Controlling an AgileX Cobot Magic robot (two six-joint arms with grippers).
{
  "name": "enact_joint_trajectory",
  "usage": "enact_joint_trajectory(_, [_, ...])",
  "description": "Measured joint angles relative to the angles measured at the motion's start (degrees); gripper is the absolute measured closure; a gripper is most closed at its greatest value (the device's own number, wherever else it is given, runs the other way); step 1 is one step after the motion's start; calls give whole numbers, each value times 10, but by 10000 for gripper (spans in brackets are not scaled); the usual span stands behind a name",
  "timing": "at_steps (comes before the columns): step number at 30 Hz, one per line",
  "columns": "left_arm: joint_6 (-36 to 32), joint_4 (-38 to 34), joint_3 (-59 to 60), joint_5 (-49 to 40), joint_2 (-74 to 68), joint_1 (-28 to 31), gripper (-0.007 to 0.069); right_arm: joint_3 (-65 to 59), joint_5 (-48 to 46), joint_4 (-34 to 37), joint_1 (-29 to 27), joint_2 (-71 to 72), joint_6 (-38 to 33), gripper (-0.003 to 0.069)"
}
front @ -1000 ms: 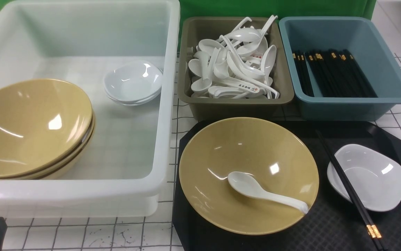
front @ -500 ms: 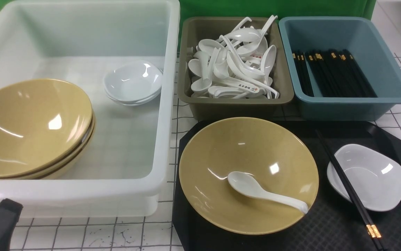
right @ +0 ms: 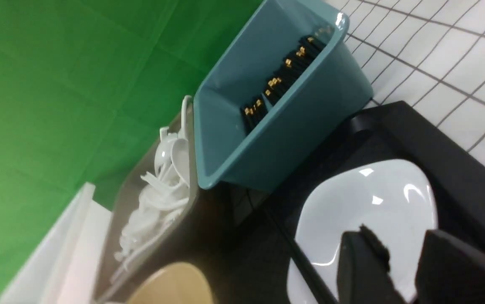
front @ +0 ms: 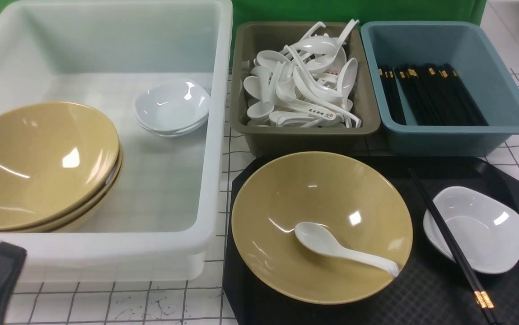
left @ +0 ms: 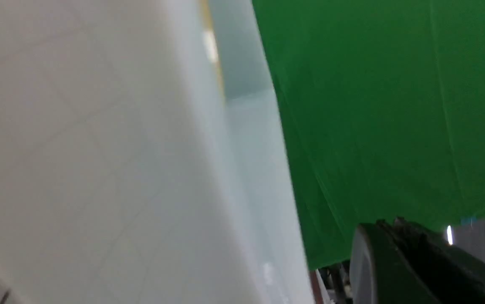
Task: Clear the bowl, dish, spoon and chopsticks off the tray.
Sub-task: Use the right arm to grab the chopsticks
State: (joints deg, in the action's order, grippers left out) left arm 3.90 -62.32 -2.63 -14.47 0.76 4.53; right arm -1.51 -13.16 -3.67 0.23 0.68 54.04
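Observation:
The black tray [front: 426, 289] lies at the front right. On it sits the yellow bowl [front: 313, 194] with the white spoon [front: 327, 241] lying inside, its handle toward the right rim. To the right is the white dish [front: 485, 230], and the black chopsticks [front: 449, 239] lie across its left edge. My left gripper [front: 6, 257] shows at the front left corner, against the white tub, shut and empty [left: 388, 223]. In the right wrist view, my right gripper [right: 398, 240] hovers open over the dish [right: 373, 198], holding nothing.
The white tub [front: 214, 135] on the left holds stacked yellow bowls [front: 38, 162] and white dishes [front: 171, 106]. Behind the tray stand an olive bin [front: 304, 135] full of spoons and a blue bin [front: 444, 135] full of chopsticks.
My left gripper has risen further into the front view at the bottom left corner. Nothing on the tray has moved.

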Motion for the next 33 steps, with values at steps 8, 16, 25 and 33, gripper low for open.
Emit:
enact_joint_trajectory(8, [-156,218,-253,-136,-145,0,638,228,-160,0,111,-129,-286,589])
enact_joint_trajectory(16, [-174,409,-486,-428,-412,-2,638,460,-408,-1,155,-414,-540,623])
enact_joint_trajectory(25, [-209,458,-634,-516,-613,-200,638,518,-470,-2,155,-651,-586,592])
enact_joint_trajectory(33, [-203,513,-720,-509,-753,-408,638,542,-403,-2,155,-797,-568,340])
